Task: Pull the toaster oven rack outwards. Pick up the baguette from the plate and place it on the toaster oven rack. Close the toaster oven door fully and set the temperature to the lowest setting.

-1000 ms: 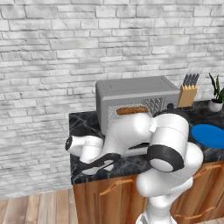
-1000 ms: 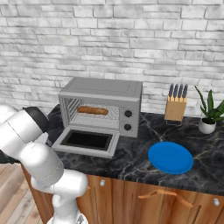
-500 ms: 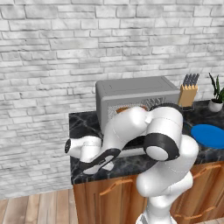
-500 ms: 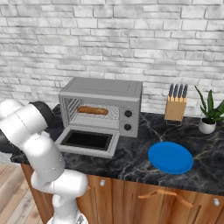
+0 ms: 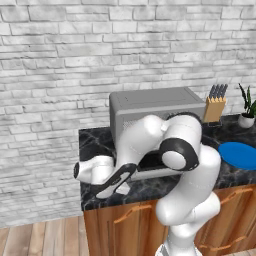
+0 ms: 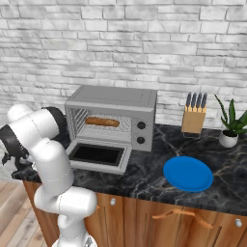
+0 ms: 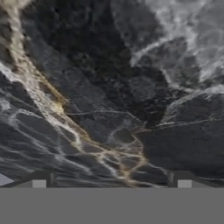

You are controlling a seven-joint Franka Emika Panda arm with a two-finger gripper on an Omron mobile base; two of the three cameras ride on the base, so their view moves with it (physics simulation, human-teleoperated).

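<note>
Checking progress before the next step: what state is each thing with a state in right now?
toaster oven door: open, folded down flat.
baguette: inside the oven, lying on the rack.
toaster oven rack: inside the cavity.
plate: bare, on the counter.
tool: open, holding nothing, over the dark marble counter.

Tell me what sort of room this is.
A kitchen, most likely: a toaster oven stands on a dark marble counter over wooden cabinets, with a knife block against a brick wall.
</note>
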